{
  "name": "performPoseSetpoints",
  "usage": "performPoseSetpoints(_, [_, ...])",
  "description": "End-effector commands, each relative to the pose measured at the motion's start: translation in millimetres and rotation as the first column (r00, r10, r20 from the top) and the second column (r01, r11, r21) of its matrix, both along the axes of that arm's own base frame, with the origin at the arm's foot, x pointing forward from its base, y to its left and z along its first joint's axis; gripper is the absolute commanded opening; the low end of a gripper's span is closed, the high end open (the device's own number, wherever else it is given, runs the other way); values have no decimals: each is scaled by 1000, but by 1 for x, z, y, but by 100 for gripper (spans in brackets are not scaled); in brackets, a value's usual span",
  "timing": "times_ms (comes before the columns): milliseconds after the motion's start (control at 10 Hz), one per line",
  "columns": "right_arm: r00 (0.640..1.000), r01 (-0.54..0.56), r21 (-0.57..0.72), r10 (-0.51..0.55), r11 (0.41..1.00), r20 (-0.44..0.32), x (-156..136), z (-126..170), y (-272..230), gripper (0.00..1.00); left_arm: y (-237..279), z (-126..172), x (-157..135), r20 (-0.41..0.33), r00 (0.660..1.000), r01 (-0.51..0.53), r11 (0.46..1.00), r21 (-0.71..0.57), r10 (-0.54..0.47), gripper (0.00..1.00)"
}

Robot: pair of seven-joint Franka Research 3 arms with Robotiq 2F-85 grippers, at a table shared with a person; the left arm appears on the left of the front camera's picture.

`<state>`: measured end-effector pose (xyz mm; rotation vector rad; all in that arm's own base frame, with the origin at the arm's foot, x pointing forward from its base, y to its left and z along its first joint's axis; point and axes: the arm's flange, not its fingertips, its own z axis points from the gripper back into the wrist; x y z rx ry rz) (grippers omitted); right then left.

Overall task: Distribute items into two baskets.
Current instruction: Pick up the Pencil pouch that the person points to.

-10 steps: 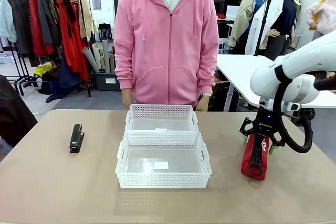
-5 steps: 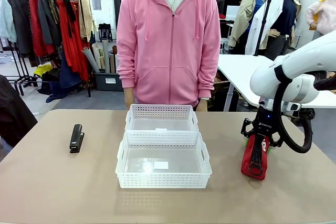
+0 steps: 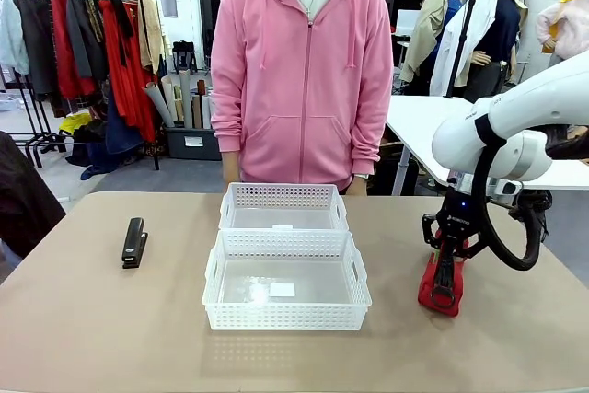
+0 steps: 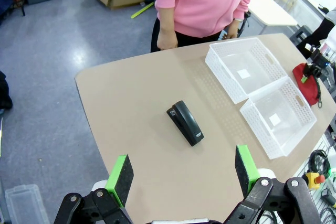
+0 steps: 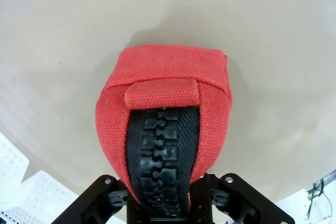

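Observation:
The red pouch [image 3: 439, 288] lies zipper up at the table's right, and my right gripper [image 3: 448, 248] is shut on its upper part. The right wrist view looks down the pouch [image 5: 163, 93] and its black zipper, with the fingers pressed against both sides at the bottom edge. A black stapler [image 3: 134, 242] lies flat at the table's left. It also lies well ahead of my left gripper [image 4: 181, 174], which hangs open high above the stapler [image 4: 185, 123]. Mid-table stand two white baskets: one [image 3: 285, 319] nearer me, the other behind it.
A person in a pink hoodie [image 3: 299, 71] stands at the far edge behind the baskets, hands hanging down at the sides. Bare tabletop [image 3: 110, 329] surrounds the stapler and lies between the baskets and the pouch. A clothes rack [image 3: 83, 43] and another table stand beyond.
My right gripper's jaws have closed onto the red pouch, and the pouch has shifted slightly to the left with it. The left arm, stapler and baskets have not moved.

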<state>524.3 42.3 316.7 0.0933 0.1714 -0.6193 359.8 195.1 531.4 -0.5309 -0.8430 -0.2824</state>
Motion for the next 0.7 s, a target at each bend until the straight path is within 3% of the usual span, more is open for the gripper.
performPoseSetpoints(0, [998,27,-24,-29,999,-53,1,2,0,0,2,-1,1,25,1000,12,1000,-10,-12,100])
performPoseSetpoints(100, [996,20,-18,-21,1000,-85,3,3,-3,0,2,-1,1,25,1000,12,1000,-10,-12,100])
performPoseSetpoints(300, [999,3,3,-3,1000,-34,-1,1,-4,0,2,-1,1,25,1000,12,1000,-10,-12,100])
performPoseSetpoints(600, [999,3,3,-3,1000,-34,-1,1,-4,0,2,-1,1,25,1000,12,1000,-10,-12,100])
